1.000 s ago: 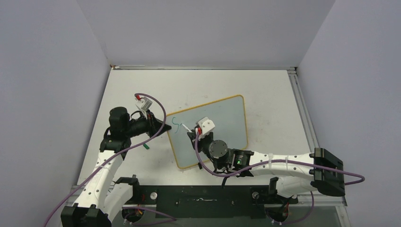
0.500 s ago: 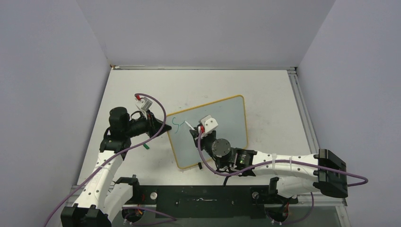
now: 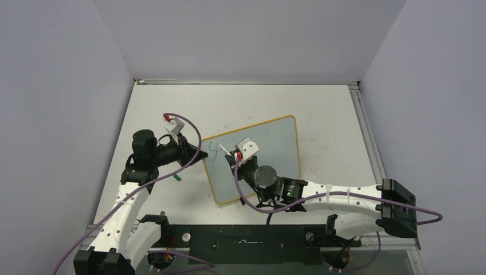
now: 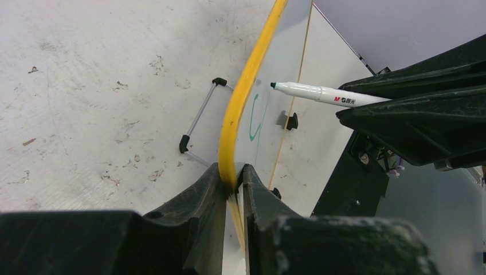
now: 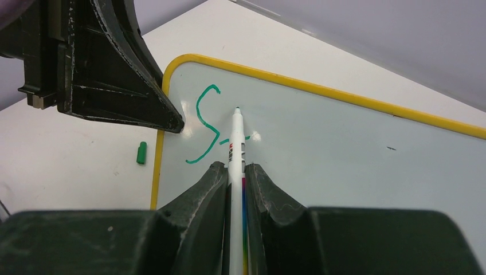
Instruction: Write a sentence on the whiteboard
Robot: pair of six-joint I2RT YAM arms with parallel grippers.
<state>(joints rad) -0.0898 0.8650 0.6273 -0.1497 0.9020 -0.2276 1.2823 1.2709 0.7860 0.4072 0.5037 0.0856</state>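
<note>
Marker [image 5: 235, 142] in right gripper [image 5: 234, 172], nearer sentence [image 5: 210, 129]

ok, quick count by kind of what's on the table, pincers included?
whiteboard: 1
marker: 1
green cap: 1
pincers: 2, left pincer and right pincer
Total: 5

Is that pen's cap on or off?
Off. The marker shows a bare tip above the whiteboard; what looks like its green cap lies on the table.
</note>
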